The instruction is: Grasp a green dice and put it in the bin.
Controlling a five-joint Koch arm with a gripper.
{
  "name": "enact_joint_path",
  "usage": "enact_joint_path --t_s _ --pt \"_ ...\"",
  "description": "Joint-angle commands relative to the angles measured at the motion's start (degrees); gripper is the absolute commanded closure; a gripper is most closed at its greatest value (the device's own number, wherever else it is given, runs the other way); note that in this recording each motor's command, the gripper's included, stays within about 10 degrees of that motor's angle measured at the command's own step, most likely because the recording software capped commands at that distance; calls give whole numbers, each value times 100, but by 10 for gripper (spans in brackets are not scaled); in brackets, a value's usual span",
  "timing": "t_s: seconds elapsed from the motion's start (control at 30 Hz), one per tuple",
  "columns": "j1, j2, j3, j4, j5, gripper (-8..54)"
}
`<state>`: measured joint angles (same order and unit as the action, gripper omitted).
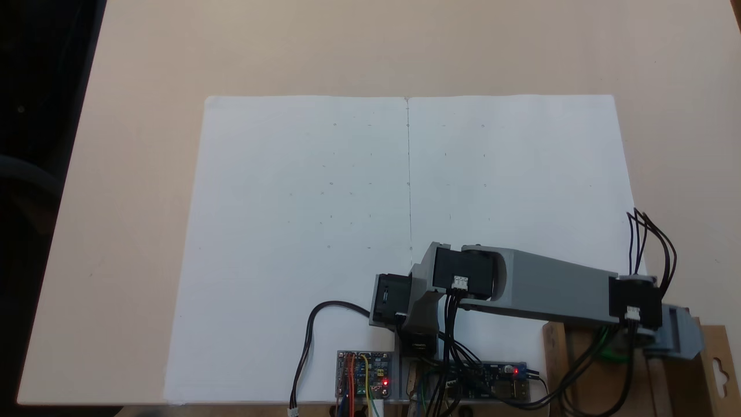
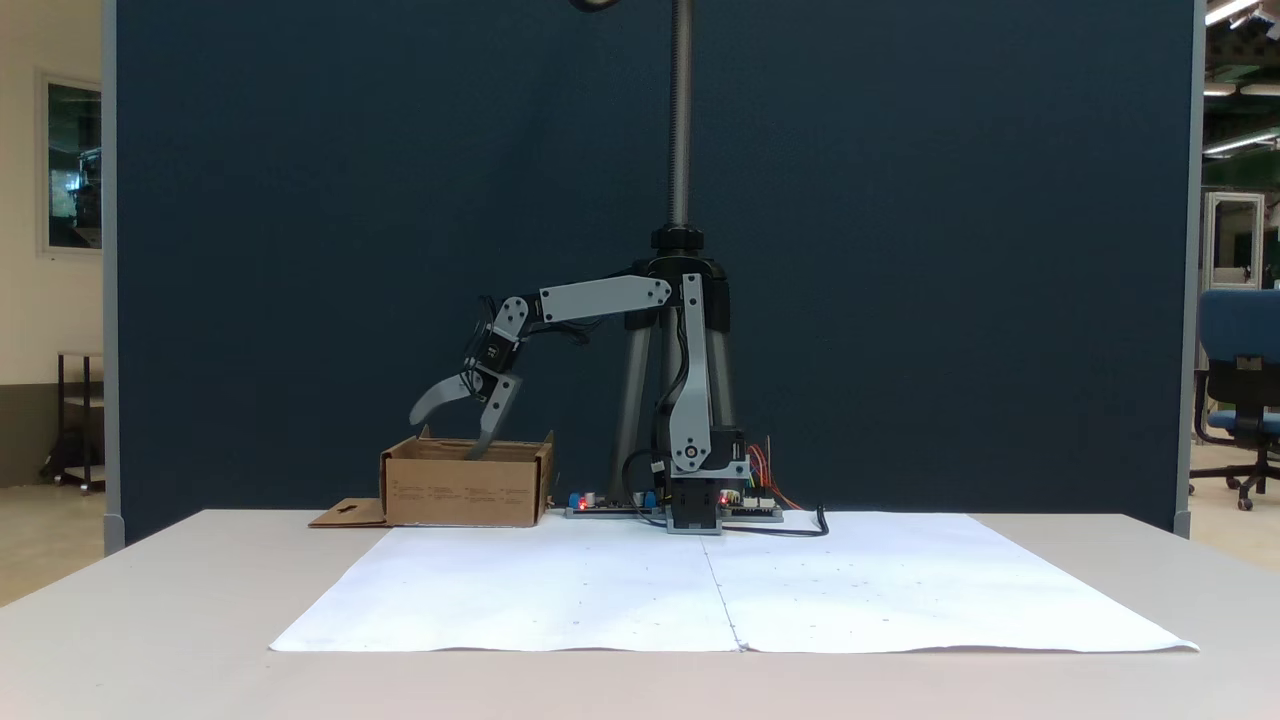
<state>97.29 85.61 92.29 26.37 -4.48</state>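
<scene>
Green dice (image 1: 612, 351), seemingly in the bin (image 2: 465, 490), lies under the spread gripper (image 2: 450, 425).

You are looking at a lab or a research office, not a home. A tall dark blue partition panel (image 2: 900, 250) stands along the far edge of the beige table (image 2: 150, 620). Past the partition's right side you see a blue office chair (image 2: 1240, 380) on wheels and long ceiling lights (image 2: 1235, 90). Two white paper sheets (image 1: 405, 191) with small pencil marks cover the table's middle. Bare circuit boards (image 1: 365, 373) with red lights and loose wires sit at the table's edge.
</scene>
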Motion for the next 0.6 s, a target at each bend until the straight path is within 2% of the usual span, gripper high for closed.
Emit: enact_joint_path --t_s 0.0,0.1,0.37,0.57 --pt "-193 281 -264 -809 246 18" --pt "-826 606 -264 -1564 659 17" --pt "-2953 984 -264 -3162 659 17" --pt "-4597 1512 -255 -3208 650 17"
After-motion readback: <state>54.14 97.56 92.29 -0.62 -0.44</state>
